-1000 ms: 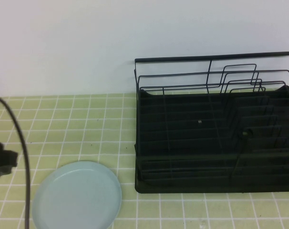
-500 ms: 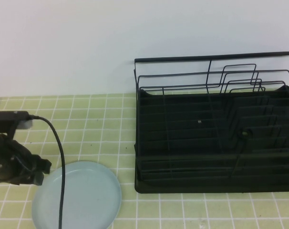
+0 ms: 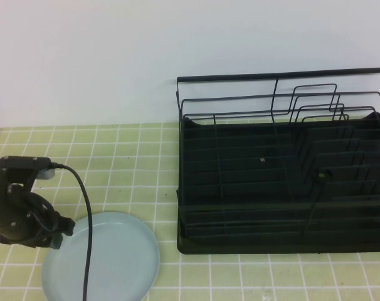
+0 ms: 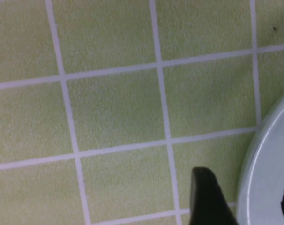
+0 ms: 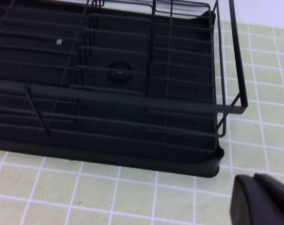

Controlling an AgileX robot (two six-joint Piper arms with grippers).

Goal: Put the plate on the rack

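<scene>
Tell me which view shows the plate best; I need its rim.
The high view: nearly the whole plate shows, left of the rack, with the left gripper at its left rim. The left wrist view shows only a rim arc between open jaws. The right wrist view shows none: only the rack, beside the shut right gripper.

plate (image 3: pixel 124 257): glossy, smooth | rack (image 3: pixel 240 188): black metal wire | table (image 3: pixel 115 164): matt tiles

Tiled in pale yellow-green squares with white grout lines across the whole surface (image 3: pixel 115 163), from the near edge to the far side and from left to right. Backed along the far edge by a plain white wall (image 3: pixel 83 56). Lit softly and evenly throughout.
</scene>
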